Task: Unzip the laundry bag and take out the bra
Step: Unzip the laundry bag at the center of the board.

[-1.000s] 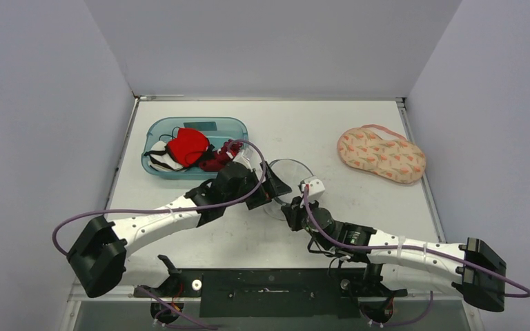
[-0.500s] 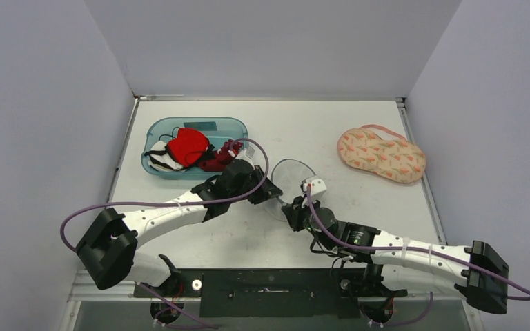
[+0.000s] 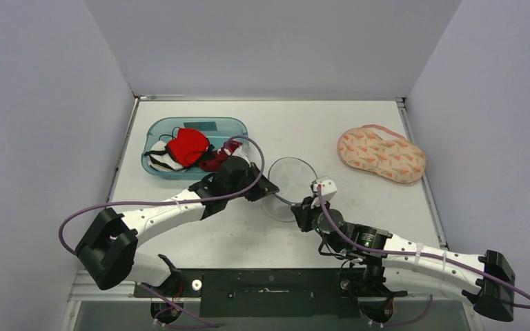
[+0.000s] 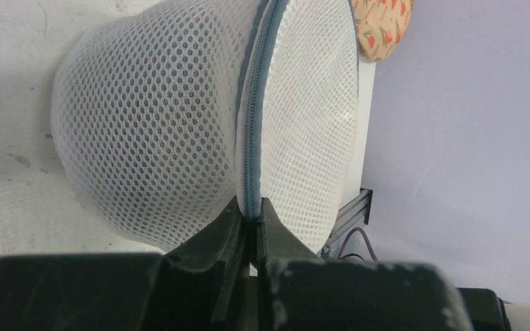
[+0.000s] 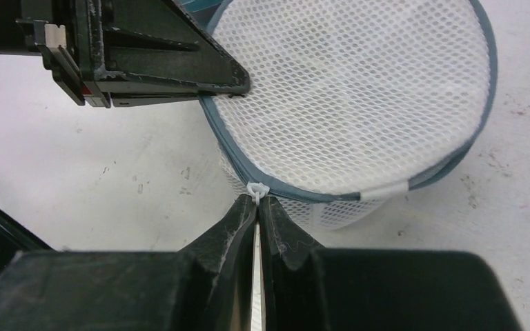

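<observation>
White honeycomb mesh makes up the round laundry bag, edged with a grey-blue zipper band, which sits at the centre of the overhead view on the pale table. The left gripper is closed to a sliver on the zipper seam at the bag's rim. The right gripper is pinched shut on the small white zipper pull tab, low in the centre of its own view. That tab is held only at the very fingertips, so a hard tug could slip it free. If the left grip gives, the light bag would likely drag along instead of unzipping. No bra shows through the mesh. A peach flower-printed padded piece lies well apart at the right, and I cannot tell whether it is one.
</observation>
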